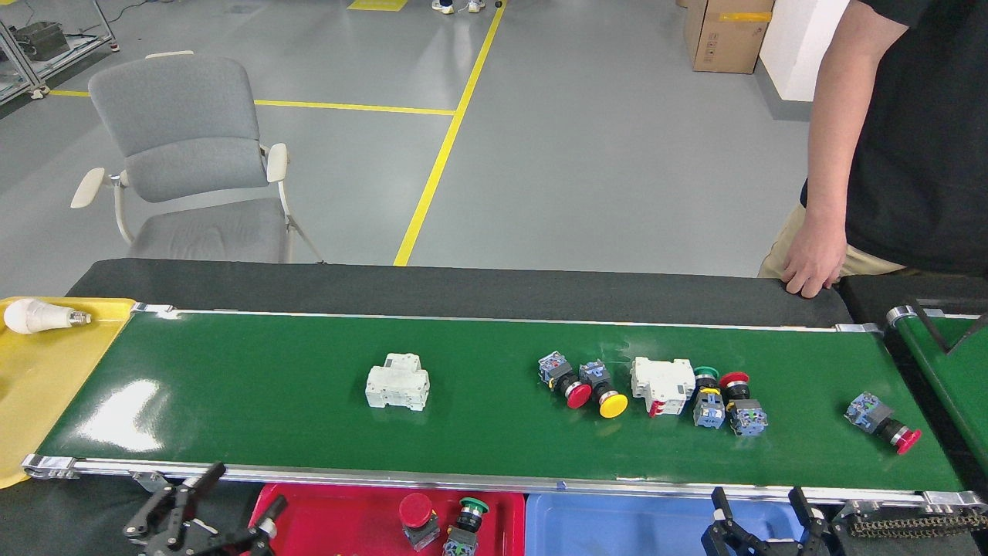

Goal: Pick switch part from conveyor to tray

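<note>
On the conveyor (255, 378) lie several switch parts: a white breaker (397, 386), a red push button (567, 384), a yellow one (606, 395), a second white breaker (662, 382), a green-capped (705, 398) and a red-capped (739, 405) button, and a lone red button (881, 422) far right. Below the belt's near rail, the red tray (340, 517) holds a red button (417, 516) and a green button (465, 525). My left gripper (220, 502) is open and empty at the red tray's left end. My right gripper (760, 513) is open over the blue tray (617, 525).
A yellow tray (46, 371) with a light bulb (35, 316) sits off the belt's left end. A person's hand (810, 266) rests on the black far edge at right. A narrower green belt (945, 363) angles in at right. A grey chair (185, 162) stands behind.
</note>
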Controlling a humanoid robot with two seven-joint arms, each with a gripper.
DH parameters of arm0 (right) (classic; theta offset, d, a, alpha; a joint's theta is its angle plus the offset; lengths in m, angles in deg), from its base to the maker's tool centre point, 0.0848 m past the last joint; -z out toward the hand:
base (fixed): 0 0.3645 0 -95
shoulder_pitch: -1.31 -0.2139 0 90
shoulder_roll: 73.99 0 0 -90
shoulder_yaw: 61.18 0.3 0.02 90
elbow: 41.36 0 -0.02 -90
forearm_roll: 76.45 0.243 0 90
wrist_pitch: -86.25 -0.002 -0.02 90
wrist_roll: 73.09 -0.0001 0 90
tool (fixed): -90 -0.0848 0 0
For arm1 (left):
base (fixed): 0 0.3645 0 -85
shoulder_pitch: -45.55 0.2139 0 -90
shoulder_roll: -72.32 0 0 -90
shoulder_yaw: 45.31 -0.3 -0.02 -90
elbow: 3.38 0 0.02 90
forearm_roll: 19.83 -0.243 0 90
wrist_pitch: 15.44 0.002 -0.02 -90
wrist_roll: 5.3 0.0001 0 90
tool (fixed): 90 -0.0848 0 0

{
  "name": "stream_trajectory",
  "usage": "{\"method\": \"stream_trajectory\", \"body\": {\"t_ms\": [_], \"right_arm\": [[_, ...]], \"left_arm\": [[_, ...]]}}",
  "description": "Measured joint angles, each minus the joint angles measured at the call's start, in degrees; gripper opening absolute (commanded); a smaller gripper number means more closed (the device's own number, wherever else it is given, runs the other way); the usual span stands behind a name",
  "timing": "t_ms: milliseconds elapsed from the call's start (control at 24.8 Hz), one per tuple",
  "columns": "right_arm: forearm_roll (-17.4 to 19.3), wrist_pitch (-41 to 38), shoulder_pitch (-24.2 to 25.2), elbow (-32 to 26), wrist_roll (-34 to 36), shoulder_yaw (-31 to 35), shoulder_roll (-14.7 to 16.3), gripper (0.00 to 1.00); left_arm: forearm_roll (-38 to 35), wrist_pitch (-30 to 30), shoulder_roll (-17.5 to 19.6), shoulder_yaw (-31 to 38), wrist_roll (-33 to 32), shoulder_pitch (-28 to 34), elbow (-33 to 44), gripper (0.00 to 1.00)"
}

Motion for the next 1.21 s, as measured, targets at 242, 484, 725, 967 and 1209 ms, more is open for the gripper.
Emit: {"method": "stream_trajectory", "body": {"t_ms": [242, 484, 725, 967, 1209], "right_arm": [[-1.22, 0.60, -13.19, 11.03, -5.36, -9.96, 0.00, 1.00], [-1.26, 2.16, -20.69, 20.21, -6.34, -18.22, -1.10, 1.00], [0.23, 8.71, -37.28, 40.64, -6.89, -25.75, -5.13, 0.94], [4.92, 14.21, -41.53, 47.03, -6.27, -33.68, -5.15, 0.16], [5.26, 12.50, -41.97, 46.79, -6.78, -35.32, -5.15, 0.05]], "left_arm": [[-3.22, 7.24, -0.02, 0.19, 0.09, 0.54, -0.93, 1.00], [-3.31, 7.83, -0.64, -3.39, -0.15, -3.05, -0.80, 1.00], [-3.52, 9.37, -2.07, -13.70, -3.63, -14.35, -7.12, 1.00], [-3.53, 10.82, -2.78, -17.01, -4.33, -26.20, -21.74, 1.00], [-3.53, 10.86, -2.77, -17.14, -4.40, -28.10, -26.33, 1.00]]}}
